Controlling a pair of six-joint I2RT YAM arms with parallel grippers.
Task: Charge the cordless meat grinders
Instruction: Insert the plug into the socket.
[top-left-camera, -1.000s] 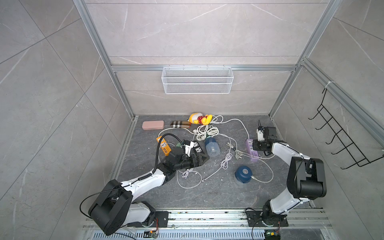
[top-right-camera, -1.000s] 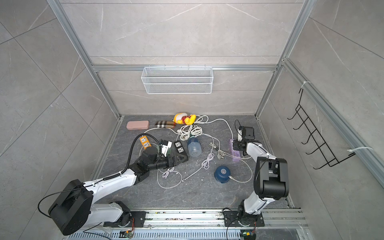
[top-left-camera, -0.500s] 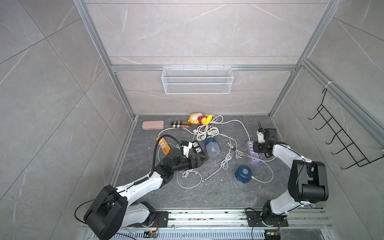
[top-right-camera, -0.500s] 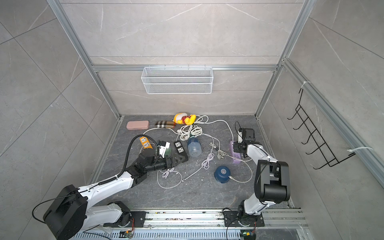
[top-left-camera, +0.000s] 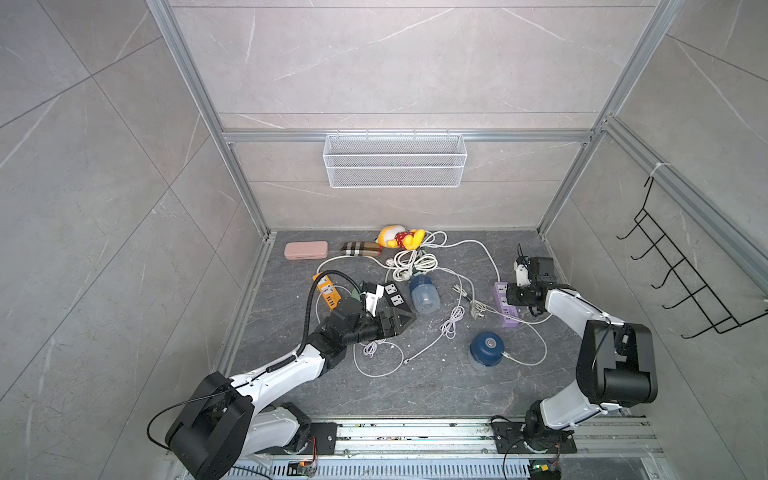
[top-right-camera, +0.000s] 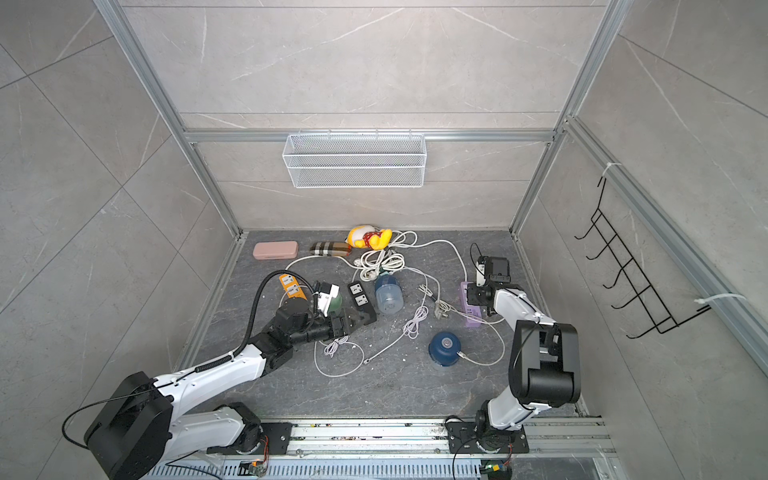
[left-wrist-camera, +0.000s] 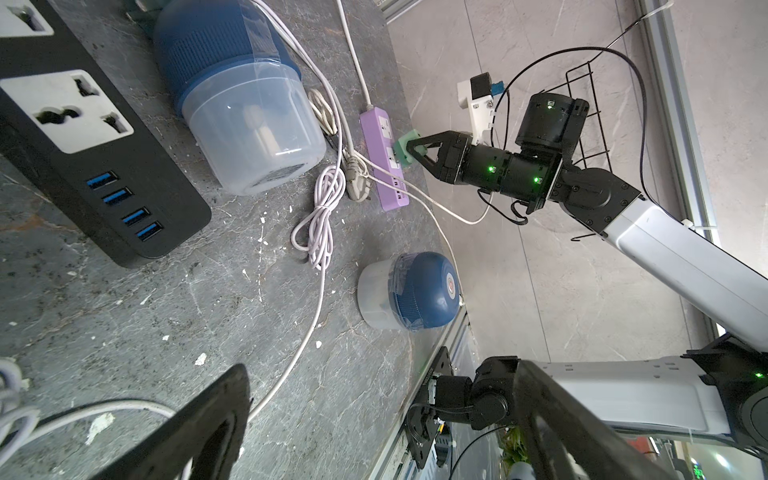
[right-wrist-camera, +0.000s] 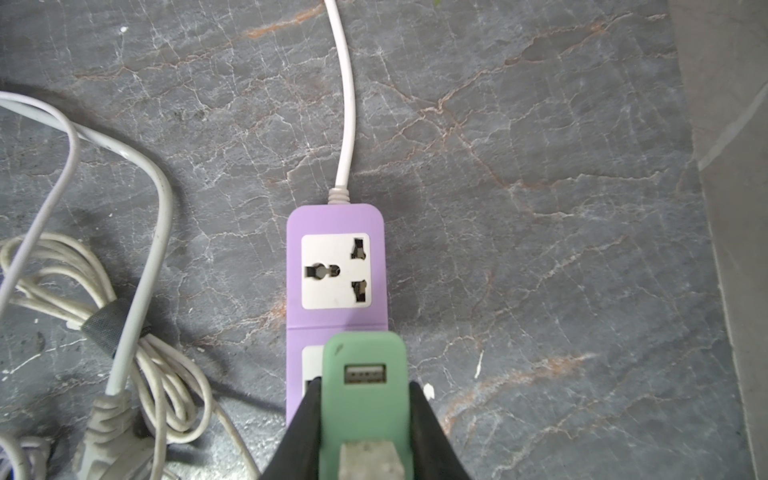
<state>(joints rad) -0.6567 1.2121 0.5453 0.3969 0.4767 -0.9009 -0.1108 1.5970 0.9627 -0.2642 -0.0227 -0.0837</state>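
R gripper (right-wrist-camera: 364, 388) clamped on green adapter (right-wrist-camera: 365, 353), lower centre; L gripper (top-left-camera: 399, 324) wide, empty; risk: pins misalign, unheld purple strip (right-wrist-camera: 334, 220) skids.

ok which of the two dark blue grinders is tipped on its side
The dark blue grinder next to the black power strip: its clear base points sideways toward the robot. The other blue grinder stands upright, silver button up.

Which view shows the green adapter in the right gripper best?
Right wrist view: the green adapter is close, its USB port clear, held by the right gripper. Left wrist view shows it small; top views hardly show it.
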